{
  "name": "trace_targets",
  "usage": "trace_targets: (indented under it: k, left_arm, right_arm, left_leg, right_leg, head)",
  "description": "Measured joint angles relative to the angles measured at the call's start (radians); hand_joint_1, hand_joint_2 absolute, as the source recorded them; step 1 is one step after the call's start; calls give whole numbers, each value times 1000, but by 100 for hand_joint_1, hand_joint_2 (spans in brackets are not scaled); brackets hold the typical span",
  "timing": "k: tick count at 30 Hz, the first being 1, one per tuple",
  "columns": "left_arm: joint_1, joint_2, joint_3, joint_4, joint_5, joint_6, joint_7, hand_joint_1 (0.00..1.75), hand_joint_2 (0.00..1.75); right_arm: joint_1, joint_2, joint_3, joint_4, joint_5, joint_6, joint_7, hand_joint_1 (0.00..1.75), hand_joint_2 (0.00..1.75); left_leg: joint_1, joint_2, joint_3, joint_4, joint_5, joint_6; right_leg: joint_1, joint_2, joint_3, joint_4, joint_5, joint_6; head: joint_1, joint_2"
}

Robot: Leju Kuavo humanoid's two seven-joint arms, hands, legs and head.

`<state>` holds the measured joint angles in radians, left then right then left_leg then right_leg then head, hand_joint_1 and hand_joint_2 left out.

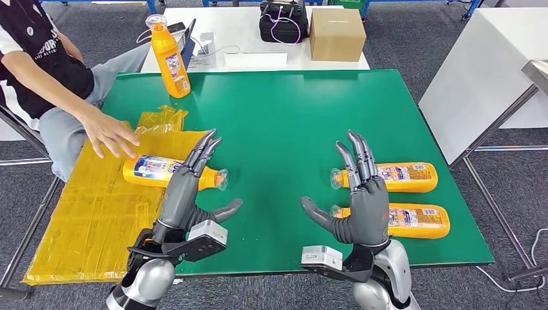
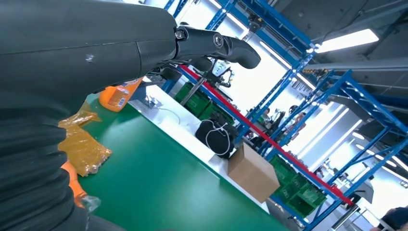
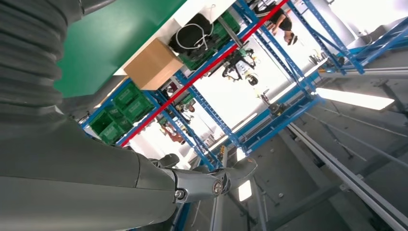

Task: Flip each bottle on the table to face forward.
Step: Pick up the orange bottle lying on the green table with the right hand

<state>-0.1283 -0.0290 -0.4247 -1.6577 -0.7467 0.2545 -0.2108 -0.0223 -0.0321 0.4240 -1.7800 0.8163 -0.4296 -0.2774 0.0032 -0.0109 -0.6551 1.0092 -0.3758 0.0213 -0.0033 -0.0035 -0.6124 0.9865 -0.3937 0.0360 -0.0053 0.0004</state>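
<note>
From the head view, the left robot hand [image 1: 184, 187] is raised above the green worktop [image 1: 284, 123] with fingers spread wide and nothing in it; the right robot hand [image 1: 358, 200] is raised the same way, wide and holding nothing. An orange bottle on the yellow sheet [image 1: 155, 171] lies on its side, partly behind the left robot hand, its clear cap pointing toward the middle of the worktop. A person's hand [image 1: 110, 134] reaches over the yellow plastic sheet [image 1: 90, 219] just beside that bottle. Two more orange bottles lie on their sides at the right, the farther bottle [image 1: 404, 177] and the nearer bottle [image 1: 413, 221], one behind the other, caps toward the middle. An upright bottle [image 1: 169, 57] stands at the far left corner. Beyond it a white table [image 1: 245, 32] carries a cardboard box [image 1: 337, 33] and a black bag [image 1: 283, 20]. Grey carpet surrounds the tables.

The left wrist view looks across the green surface past the fingers of the left robot hand [image 2: 216, 43], taking in crumpled yellow plastic, the upright bottle's base, the box, the bag, and blue racking [image 2: 308, 96] with green crates.

The right wrist view shows the fingers of the right robot hand [image 3: 207, 180] extended against the ceiling lights, the same racking, and the box.
</note>
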Motion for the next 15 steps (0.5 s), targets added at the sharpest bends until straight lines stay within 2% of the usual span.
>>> trace_targets:
  k: [12, 15]
  left_arm:
    - [5, 0, 0, -21, 3, 0, 0, 0, 175]
    - [10, 0, 0, -24, 45, -17, -12, 0, 175]
  right_arm:
    - [1, -5, -5, 0, 3, 1, 2, 0, 175]
    - [0, -12, -9, 0, 55, 19, 41, 0, 175]
  left_leg:
    - [0, 0, 0, 0, 0, 0]
    - [0, 0, 0, 0, 0, 0]
  right_leg:
    - [0, 0, 0, 0, 0, 0]
    - [0, 0, 0, 0, 0, 0]
  head:
    - [0, 0]
    - [0, 0]
